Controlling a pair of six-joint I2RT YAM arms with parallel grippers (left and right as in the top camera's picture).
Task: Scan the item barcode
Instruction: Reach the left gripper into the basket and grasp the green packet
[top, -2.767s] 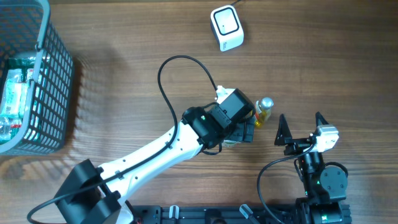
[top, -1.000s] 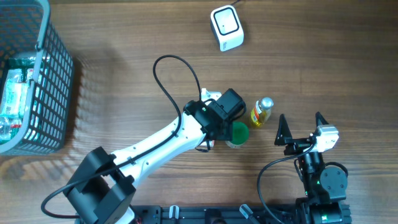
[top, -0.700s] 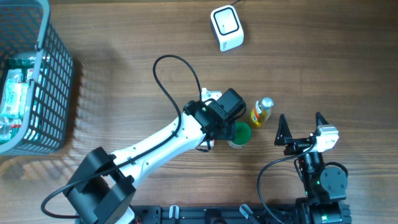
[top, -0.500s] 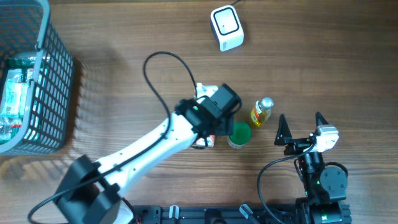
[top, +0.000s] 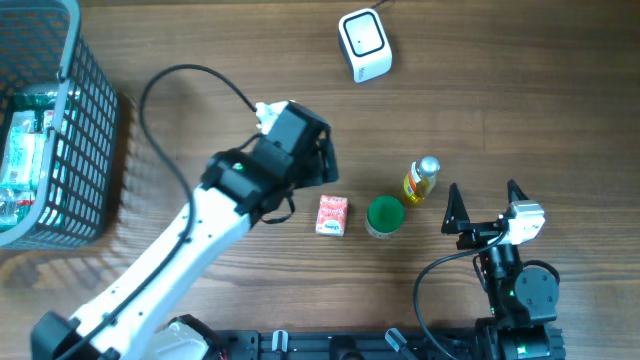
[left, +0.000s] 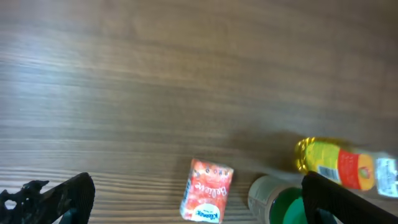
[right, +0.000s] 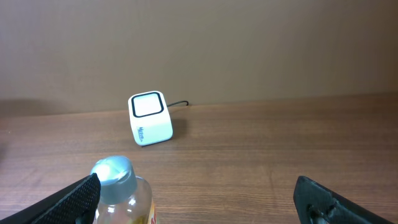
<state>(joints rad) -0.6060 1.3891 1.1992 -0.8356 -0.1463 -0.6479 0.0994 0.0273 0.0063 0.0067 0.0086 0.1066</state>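
Three items stand in a row on the wooden table: a small red packet (top: 332, 214) lying flat, a green-lidded tub (top: 385, 216), and a yellow bottle with a silver cap (top: 422, 180). The white barcode scanner (top: 364, 44) sits at the far edge. My left gripper (top: 322, 170) hangs open and empty up and left of the packet. Its wrist view looks down on the packet (left: 207, 190) and the tub between its fingers (left: 56, 196), with the bottle beyond the right finger. My right gripper (top: 485, 205) is open just right of the bottle (right: 121, 190), facing the scanner (right: 150, 117).
A grey wire basket (top: 70, 130) holding several packaged goods stands at the left edge. The scanner's cable runs off the top edge. The left arm's black cable (top: 190, 80) loops over the table's middle.
My left arm has lifted and swung up and left, away from the green-lidded tub. The red packet it was covering now lies in plain view. The right arm has not moved.
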